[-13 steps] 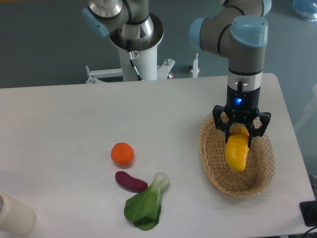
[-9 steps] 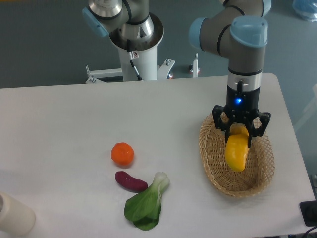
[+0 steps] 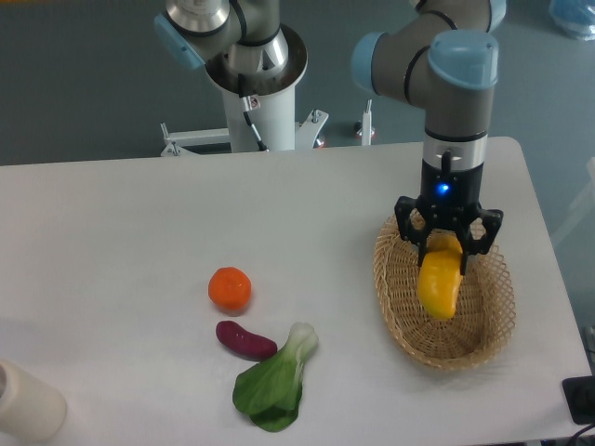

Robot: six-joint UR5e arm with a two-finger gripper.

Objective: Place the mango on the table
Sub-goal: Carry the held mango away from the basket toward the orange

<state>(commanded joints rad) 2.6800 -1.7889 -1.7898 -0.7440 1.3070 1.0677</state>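
Note:
The yellow mango (image 3: 439, 283) hangs upright in my gripper (image 3: 447, 249), whose black fingers are shut on its upper end. It is held just above the oval wicker basket (image 3: 394, 307) at the right of the white table (image 3: 139, 232). The mango's lower end is over the basket's inside.
A round orange fruit (image 3: 230, 289), a purple oblong vegetable (image 3: 245, 340) and a green leafy vegetable (image 3: 272, 380) lie left of the basket. A cream cylinder (image 3: 26, 404) sits at the front left corner. A second robot base (image 3: 256, 84) stands behind the table.
The gripper with the mango has shifted slightly to the left and a little up over the basket.

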